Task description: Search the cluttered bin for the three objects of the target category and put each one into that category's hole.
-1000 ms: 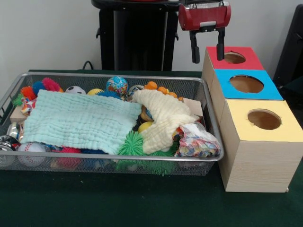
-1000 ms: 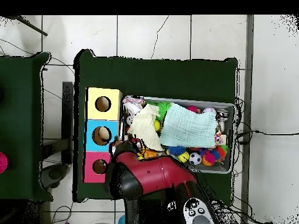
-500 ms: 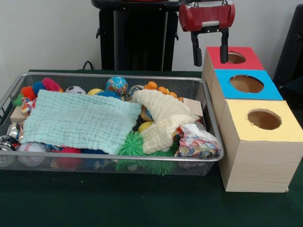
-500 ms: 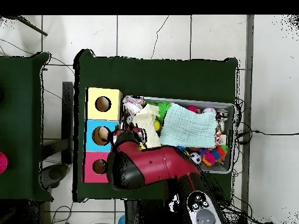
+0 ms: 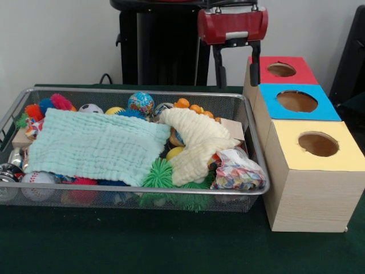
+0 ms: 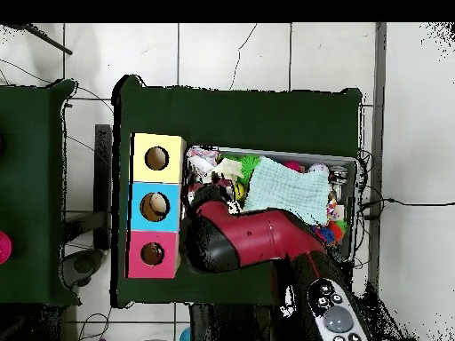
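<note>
Above the right end of the wire bin (image 5: 251, 123), my gripper (image 5: 236, 64) hangs in the air with its two black fingers (image 5: 219, 65) spread apart and nothing between them. It sits just beside the blue-topped box (image 5: 268, 80), clear of the bin's contents. From overhead, my red arm (image 6: 258, 249) covers the bin's end next to the boxes.

Three wooden boxes stand in a row, touching the bin's right side in the front view: the red one farthest, the blue-topped box (image 5: 316, 105) in the middle, the yellow-topped box (image 5: 342, 151) nearest the camera. Each has a round hole in its top.

Inside the bin, a pale green cloth (image 5: 97, 145) lies spread over most of the clutter, and a cream cloth (image 5: 197, 142) is draped beside it. Around them I see a globe-patterned ball (image 5: 141, 103), a soccer ball (image 5: 90, 108), a baseball (image 5: 37, 185), a green spiky ball (image 5: 158, 174) and a crumpled patterned bag (image 5: 238, 171). Which category is the target, I cannot tell.
</note>
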`<act>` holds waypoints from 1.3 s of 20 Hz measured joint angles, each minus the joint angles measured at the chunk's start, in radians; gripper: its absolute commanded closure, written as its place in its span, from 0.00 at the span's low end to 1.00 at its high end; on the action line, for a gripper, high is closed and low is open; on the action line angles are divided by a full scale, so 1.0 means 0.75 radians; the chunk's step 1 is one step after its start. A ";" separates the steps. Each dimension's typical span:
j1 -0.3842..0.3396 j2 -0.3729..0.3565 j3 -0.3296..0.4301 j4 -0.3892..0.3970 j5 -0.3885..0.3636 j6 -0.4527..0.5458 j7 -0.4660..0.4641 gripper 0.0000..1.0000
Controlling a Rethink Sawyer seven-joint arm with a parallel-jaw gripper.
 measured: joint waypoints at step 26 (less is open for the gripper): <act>0.137 0.307 -0.119 -0.165 -0.323 -0.193 0.000 0.00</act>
